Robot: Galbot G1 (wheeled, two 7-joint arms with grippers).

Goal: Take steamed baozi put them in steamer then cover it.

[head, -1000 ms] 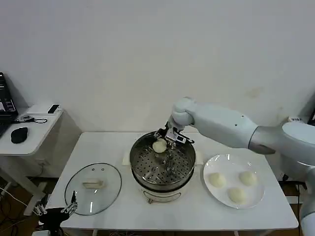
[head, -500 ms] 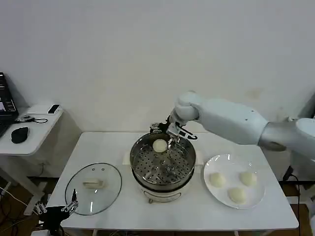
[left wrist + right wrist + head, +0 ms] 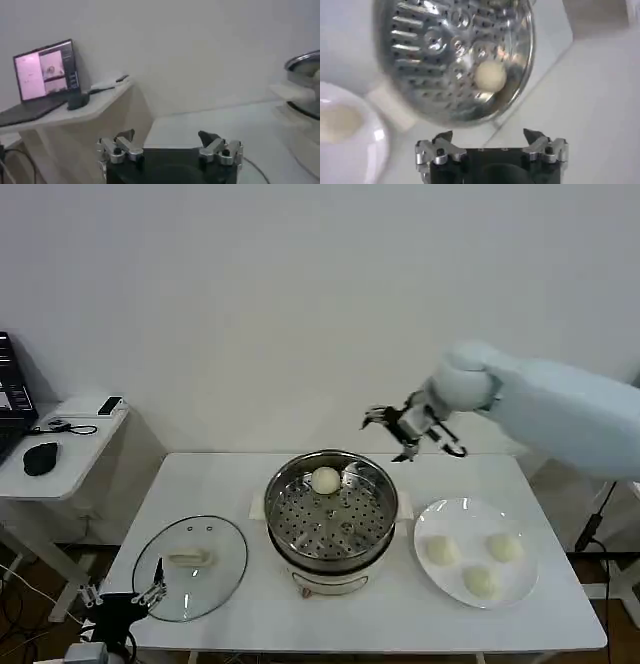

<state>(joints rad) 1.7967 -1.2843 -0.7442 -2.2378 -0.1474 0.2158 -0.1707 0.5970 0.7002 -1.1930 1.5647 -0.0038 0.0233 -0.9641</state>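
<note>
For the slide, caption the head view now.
Right gripper open above the steamer holding one baozi; three baozi on the plate, cover aside.

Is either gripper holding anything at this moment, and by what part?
Nothing is held. The right gripper is open above the table behind the steamer; the left gripper is open, well above table height.

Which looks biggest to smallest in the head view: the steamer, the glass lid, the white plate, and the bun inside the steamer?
1. Steamer: biggest, then the white plate.
2. Glass lid: slightly smaller across.
3. Bun: by far the smallest.
</note>
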